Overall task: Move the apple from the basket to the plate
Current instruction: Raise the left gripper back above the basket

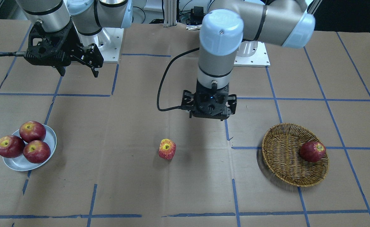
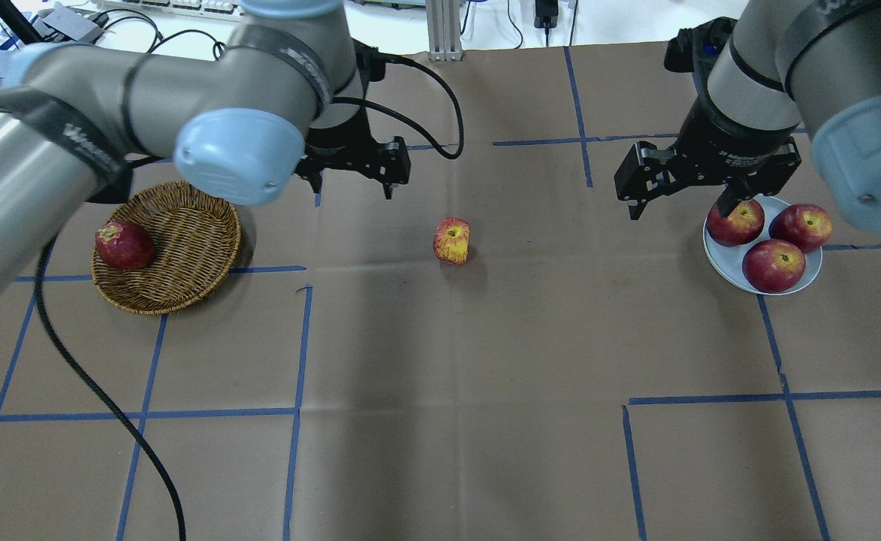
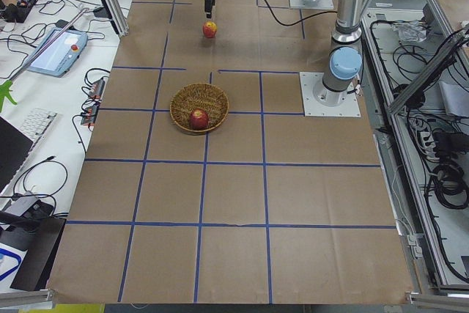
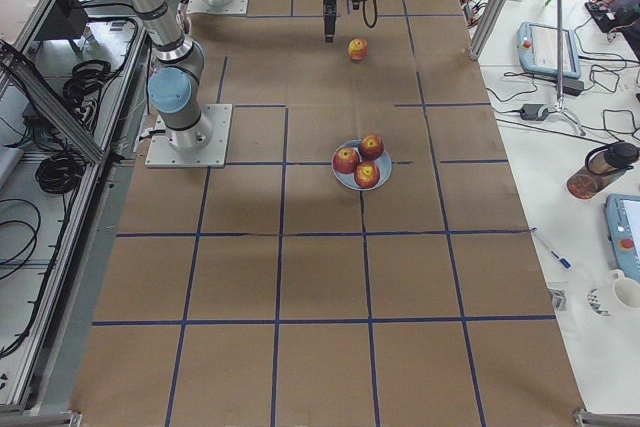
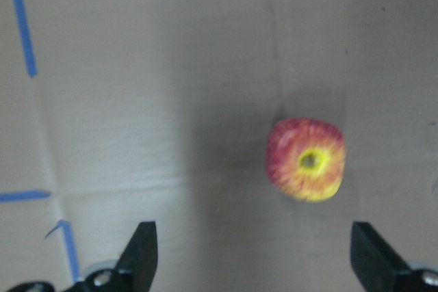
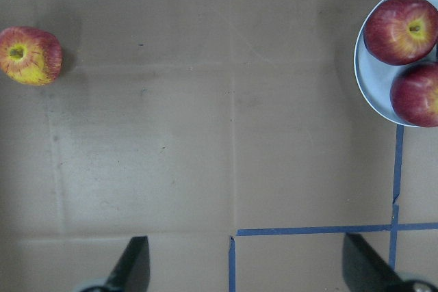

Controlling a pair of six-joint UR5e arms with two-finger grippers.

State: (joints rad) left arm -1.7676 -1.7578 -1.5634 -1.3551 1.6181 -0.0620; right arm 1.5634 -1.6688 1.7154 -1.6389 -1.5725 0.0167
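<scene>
Robotics lab — teach pendant (image 3: 55, 42), cable bundles (image 3: 440, 166), aluminium framing (image 3: 108, 1), tape-gridded table (image 3: 234, 203)

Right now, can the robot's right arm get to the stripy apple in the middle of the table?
Probably yes. The apple lies alone on the table, and the right gripper hangs open with only bare paper between them. The left gripper hovers close by and might crowd it.

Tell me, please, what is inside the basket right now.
One dark red apple lies inside the basket, against its wall. The rest of the weave is bare; only the patch under that apple is covered.
</scene>
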